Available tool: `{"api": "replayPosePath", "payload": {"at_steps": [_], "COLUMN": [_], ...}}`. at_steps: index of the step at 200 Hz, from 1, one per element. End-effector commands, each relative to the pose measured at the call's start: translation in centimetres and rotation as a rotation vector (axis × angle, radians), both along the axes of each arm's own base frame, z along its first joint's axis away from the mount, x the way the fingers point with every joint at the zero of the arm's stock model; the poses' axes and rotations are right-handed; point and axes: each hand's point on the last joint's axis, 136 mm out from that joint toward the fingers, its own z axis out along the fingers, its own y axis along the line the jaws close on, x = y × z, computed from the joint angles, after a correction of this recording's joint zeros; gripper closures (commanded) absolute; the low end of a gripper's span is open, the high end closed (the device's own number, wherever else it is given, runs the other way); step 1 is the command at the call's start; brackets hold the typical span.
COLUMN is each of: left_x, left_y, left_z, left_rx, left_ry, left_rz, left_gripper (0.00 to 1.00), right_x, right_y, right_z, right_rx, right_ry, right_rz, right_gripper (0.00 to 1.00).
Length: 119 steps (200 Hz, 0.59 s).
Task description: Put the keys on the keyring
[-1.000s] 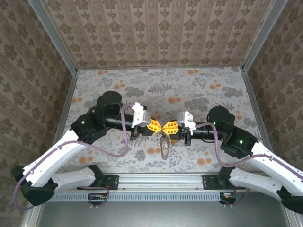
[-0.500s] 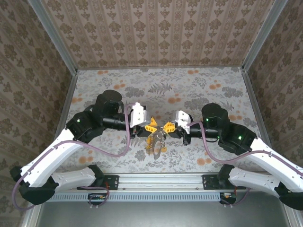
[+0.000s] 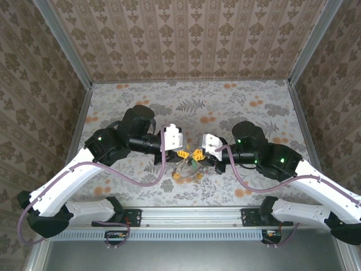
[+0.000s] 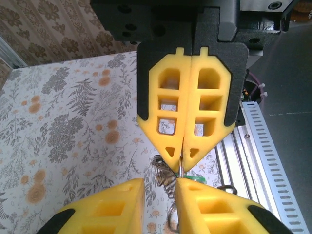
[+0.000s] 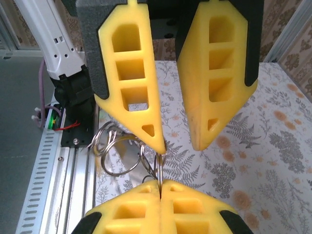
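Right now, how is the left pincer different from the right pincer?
The left pincer's jaws stand apart; the right pincer's jaws are pressed together. The right pincer pinches a thin wire of the keyring; the left pincer clamps nothing. Both have yellow fingers and face each other tip to tip over the flowery table.

keyring (image 5: pixel 117 146) | thin grey wire loops, bunched, held aloft | green key (image 4: pixel 197 180) | head barely visible
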Motion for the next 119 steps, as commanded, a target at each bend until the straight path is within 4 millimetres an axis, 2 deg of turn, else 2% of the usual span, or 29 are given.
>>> {"api": "replayPosePath", "payload": {"at_steps": [1, 119], "left_x": [-0.54, -0.75], "left_y": [0.13, -0.05], "left_z": [0.32, -0.32], "left_rx": [0.001, 0.037], "left_ry": [-0.026, -0.039], "left_rz": [-0.026, -0.021], "left_gripper": [0.75, 0.73], "right_x": [0.03, 0.71], "right_y": [0.44, 0.76], "right_z": [2.62, 3.06], "right_rx": [0.06, 0.063], "right_ry": [-0.054, -0.063], "right_rz": [0.011, -0.01], "right_gripper": [1.0, 1.0]}}
